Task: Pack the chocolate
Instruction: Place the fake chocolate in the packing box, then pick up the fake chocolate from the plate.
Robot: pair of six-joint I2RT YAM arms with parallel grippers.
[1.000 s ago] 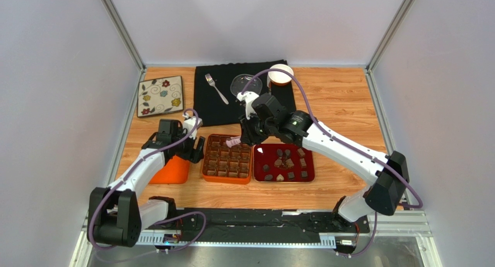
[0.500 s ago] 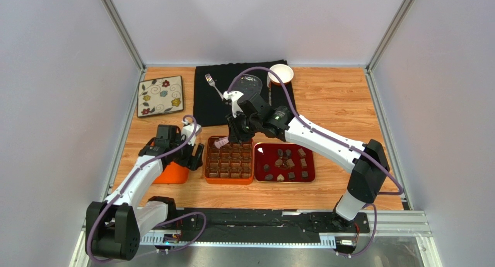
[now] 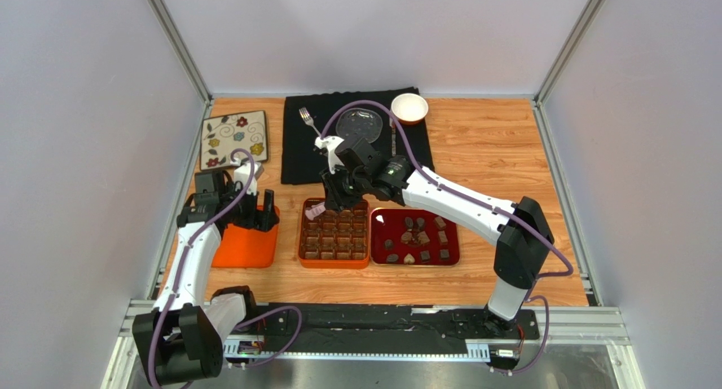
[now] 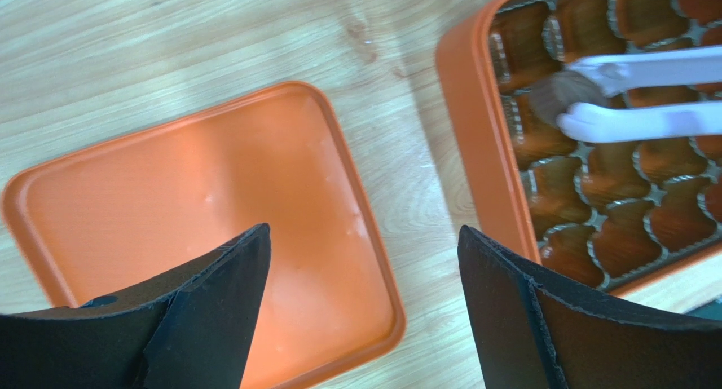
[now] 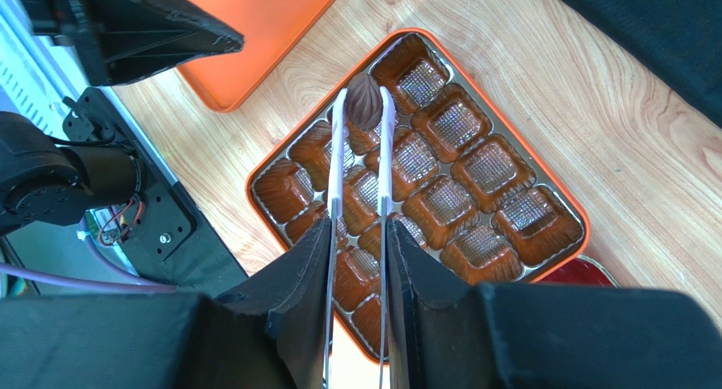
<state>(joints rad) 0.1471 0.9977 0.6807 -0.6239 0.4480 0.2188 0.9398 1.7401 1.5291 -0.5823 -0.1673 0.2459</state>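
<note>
The right gripper [image 5: 358,237] is clamped on a pair of pale tweezers [image 5: 337,165], its fingers pressing the two arms toward each other. The tweezer tips pinch one rounded dark brown chocolate piece [image 5: 363,101]. The piece hangs over the moulded brown compartments near the far left corner of the orange box [image 4: 473,127]; whether it touches the liner cannot be told. The rest of the chocolates [image 3: 415,237], about a dozen round and square bites, lie scattered on a red tray [image 3: 450,237] that sits just to the right of the box on the wooden table [image 3: 500,152]. To the box's left lies its flat orange lid [image 4: 212,203], inner side up. The left gripper [image 4: 363,237] hangs above the lid's right part, its black fingers spread wide with nothing between them.
</note>
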